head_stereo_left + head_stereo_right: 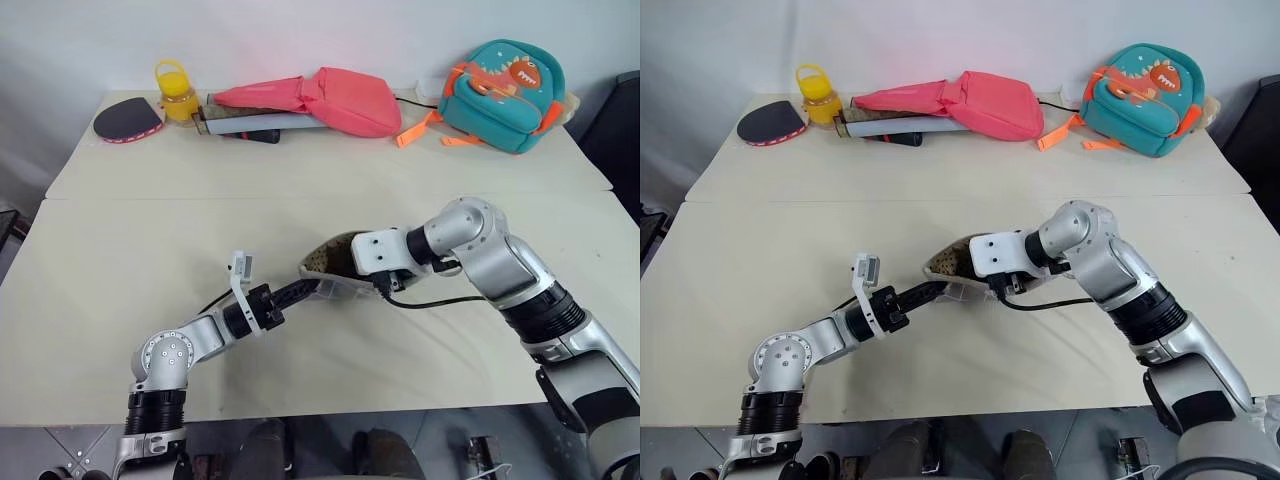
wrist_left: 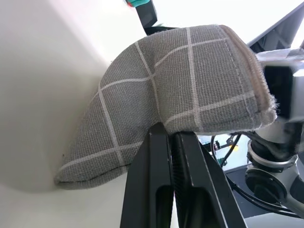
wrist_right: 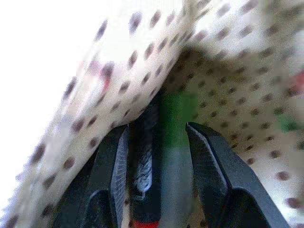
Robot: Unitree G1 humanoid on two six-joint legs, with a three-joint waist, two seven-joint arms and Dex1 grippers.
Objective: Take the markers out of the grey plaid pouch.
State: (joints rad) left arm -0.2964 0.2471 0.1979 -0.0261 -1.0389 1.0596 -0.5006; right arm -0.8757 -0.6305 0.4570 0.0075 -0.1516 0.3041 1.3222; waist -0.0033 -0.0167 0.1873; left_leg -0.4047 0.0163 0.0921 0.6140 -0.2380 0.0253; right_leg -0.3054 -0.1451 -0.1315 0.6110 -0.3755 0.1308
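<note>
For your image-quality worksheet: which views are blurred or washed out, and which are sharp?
Right wrist view: soft and blurred, the dotted lining smeared, one side blown out white. Left wrist view: crisp weave on the grey plaid pouch, bright glare behind. Left eye view: evenly lit table, soft shadows.

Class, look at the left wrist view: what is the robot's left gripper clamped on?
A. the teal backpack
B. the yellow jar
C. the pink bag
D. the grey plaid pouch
D: the left gripper has its black fingers pinched shut on the fabric of the grey plaid pouch, white grid lines showing.
</note>
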